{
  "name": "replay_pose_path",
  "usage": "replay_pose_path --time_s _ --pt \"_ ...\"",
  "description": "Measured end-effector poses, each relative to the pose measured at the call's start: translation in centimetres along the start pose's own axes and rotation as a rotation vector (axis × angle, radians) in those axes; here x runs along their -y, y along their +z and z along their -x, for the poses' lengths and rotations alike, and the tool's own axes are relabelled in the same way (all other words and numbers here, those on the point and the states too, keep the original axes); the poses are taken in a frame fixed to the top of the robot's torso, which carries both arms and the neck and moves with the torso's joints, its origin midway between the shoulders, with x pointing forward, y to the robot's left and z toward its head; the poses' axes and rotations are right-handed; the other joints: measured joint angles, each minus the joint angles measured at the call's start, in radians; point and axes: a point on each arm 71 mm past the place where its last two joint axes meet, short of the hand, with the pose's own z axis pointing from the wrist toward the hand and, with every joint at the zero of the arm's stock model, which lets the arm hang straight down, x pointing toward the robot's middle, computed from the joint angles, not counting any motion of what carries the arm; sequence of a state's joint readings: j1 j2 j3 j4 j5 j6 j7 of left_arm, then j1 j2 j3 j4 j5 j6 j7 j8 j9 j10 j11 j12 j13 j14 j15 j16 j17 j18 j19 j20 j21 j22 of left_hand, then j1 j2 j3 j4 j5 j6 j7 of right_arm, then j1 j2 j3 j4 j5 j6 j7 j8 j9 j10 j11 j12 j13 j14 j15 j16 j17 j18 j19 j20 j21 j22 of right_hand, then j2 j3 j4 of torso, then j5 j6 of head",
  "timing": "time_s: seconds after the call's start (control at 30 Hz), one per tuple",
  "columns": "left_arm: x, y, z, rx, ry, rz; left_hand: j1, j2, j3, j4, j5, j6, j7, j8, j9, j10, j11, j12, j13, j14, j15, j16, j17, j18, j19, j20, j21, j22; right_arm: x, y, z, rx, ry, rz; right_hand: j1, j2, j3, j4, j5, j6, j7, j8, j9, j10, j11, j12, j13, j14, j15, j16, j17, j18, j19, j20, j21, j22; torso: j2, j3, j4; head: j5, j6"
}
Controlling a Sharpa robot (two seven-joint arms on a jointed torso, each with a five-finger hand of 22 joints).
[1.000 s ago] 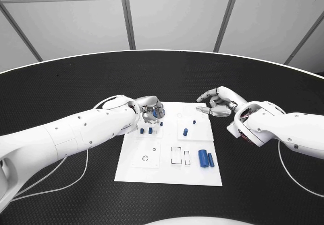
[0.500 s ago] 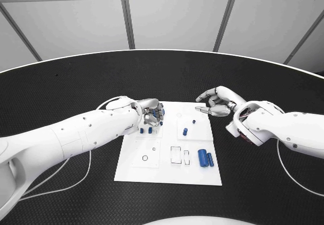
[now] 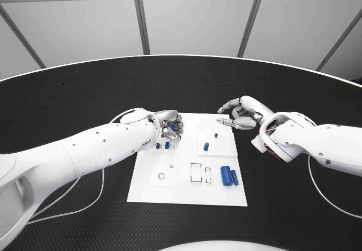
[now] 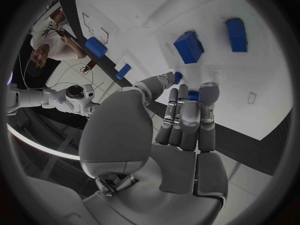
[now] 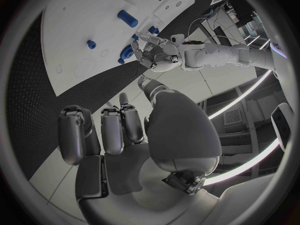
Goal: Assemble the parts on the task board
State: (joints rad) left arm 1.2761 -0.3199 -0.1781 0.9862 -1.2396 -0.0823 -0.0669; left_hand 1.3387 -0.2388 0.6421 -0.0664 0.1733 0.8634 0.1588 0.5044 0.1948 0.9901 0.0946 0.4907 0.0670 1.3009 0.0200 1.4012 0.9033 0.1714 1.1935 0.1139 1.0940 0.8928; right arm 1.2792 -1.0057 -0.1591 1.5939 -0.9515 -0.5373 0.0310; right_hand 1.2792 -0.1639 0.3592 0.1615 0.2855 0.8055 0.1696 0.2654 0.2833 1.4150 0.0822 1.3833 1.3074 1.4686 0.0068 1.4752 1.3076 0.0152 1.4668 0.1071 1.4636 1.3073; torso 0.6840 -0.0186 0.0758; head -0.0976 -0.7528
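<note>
The white task board [image 3: 189, 188] lies mid-table. My left hand [image 3: 169, 125] hovers over its far left corner, fingers drawn together, and a small blue part [image 4: 178, 77] stands on the board by its thumb tip. Just below the hand two short blue parts [image 3: 163, 146] stand on the board, and two more [image 3: 206, 146] sit toward the middle. A large blue cylinder [image 3: 225, 174] and a thinner one [image 3: 235, 178] lie near the board's right edge. My right hand [image 3: 240, 115] hangs over the far right corner, fingers curled in with nothing in them. The right wrist view shows its curled fingers [image 5: 100, 130].
A ring outline [image 3: 160, 175] and rectangular slots [image 3: 198, 173] mark the board's near half. Black table [image 3: 90, 94] surrounds the board on all sides. White cables [image 3: 90, 193] trail under my left arm and another beside my right arm.
My left hand has edged a little farther over the board's far left corner. The right hand has barely moved.
</note>
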Motion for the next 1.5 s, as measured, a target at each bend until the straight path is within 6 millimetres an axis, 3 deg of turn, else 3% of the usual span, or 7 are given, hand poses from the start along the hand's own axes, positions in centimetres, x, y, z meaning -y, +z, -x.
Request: replay_pose_path --time_s 0.17,1.03,1.1,1.17,1.33,1.5 --pt "0.0 0.1 -0.3 -0.02 0.001 0.006 0.0 0.0 0.003 -0.003 -0.004 0.007 -0.003 0.0 0.0 0.008 -0.001 -0.006 0.002 0.007 0.0 0.005 0.01 -0.01 0.012 -0.001 0.01 0.013 0.0 0.0 0.0 -0.001 0.0 0.0 0.0 0.0 0.0 0.0 0.0 0.0 0.0 0.0 0.0 0.0 0.0 0.0 0.0 0.0 0.0 0.0 0.0 0.0 0.0 0.0 0.0 0.0 0.0 -0.0001 0.001 -0.001 -0.002" --pt "-0.1 0.6 -1.3 -0.034 0.02 0.021 0.0 0.008 0.005 -0.005 -0.015 0.02 -0.005 -0.005 0.0 0.029 -0.007 -0.008 0.014 0.032 -0.004 0.019 0.048 -0.01 0.023 -0.005 0.033 0.038 -0.1 0.1 -0.1 -0.005 0.0 0.003 0.0 0.0 0.003 -0.003 0.0 0.0 0.0 0.0 0.0 0.0 0.0 0.0 0.0 0.0 0.0 0.0 0.0 0.0 0.0 0.0 0.0 0.0 0.0 -0.0017 0.002 -0.004 -0.009" --pt "-0.1 0.6 -1.4 -0.034 0.024 0.021 0.0 0.008 0.005 -0.005 -0.018 0.02 -0.006 -0.005 0.0 0.03 -0.009 -0.008 0.072 0.036 0.0 0.019 0.052 -0.01 0.023 -0.005 0.033 0.038 -0.1 0.1 -0.1 -0.005 0.0 0.003 0.0 0.0 0.003 -0.003 0.0 0.0 0.0 0.0 0.0 0.0 0.0 0.0 0.0 0.0 0.0 0.0 0.0 0.0 0.0 0.0 0.0 0.0 0.0 -0.0017 0.0019 -0.004 -0.01" --pt "0.0 0.6 -1.5 -0.031 0.032 0.022 0.0 0.008 0.003 -0.007 -0.017 0.02 -0.006 -0.003 0.002 0.026 -0.005 -0.029 0.497 0.036 0.0 0.023 0.052 -0.002 0.025 -0.007 0.038 0.037 -0.1 0.1 -0.1 -0.006 0.0 0.002 0.0 0.0 0.003 -0.003 0.0 0.0 0.0 0.0 0.0 0.0 0.0 0.0 0.0 0.0 0.0 0.0 0.0 0.0 0.0 0.0 0.0 0.0 0.0 -0.0016 0.0019 -0.004 -0.01" --pt "0.1 0.7 -1.6 -0.016 0.049 0.02 -0.006 0.002 0.002 -0.008 -0.017 0.022 -0.007 -0.008 0.004 0.026 -0.005 -0.026 0.495 0.036 0.0 0.024 0.056 -0.016 0.027 -0.009 0.039 0.037 -0.1 0.1 -0.1 -0.006 0.0 0.002 0.0 0.0 0.003 -0.003 0.0 0.0 0.0 0.0 0.0 0.0 0.0 0.0 0.0 0.0 0.0 0.0 0.0 0.0 0.0 0.0 0.0 0.0 0.0 -0.0017 0.0019 -0.006 -0.012" --pt "0.2 0.7 -1.6 0.0 0.066 0.019 -0.017 -0.007 -0.01 -0.007 -0.018 0.022 -0.007 -0.012 0.0 0.026 -0.005 -0.025 0.495 0.043 0.0 0.029 0.064 -0.017 0.03 -0.005 0.039 0.039 -0.1 0.1 -0.1 -0.006 0.0 0.002 0.0 0.0 0.003 -0.003 0.0 0.0 0.0 0.0 0.0 0.0 0.0 0.0 0.0 0.0 0.0 0.0 0.0 0.0 0.0 0.0 0.0 0.0 0.0 -0.0017 0.0023 -0.007 -0.013"
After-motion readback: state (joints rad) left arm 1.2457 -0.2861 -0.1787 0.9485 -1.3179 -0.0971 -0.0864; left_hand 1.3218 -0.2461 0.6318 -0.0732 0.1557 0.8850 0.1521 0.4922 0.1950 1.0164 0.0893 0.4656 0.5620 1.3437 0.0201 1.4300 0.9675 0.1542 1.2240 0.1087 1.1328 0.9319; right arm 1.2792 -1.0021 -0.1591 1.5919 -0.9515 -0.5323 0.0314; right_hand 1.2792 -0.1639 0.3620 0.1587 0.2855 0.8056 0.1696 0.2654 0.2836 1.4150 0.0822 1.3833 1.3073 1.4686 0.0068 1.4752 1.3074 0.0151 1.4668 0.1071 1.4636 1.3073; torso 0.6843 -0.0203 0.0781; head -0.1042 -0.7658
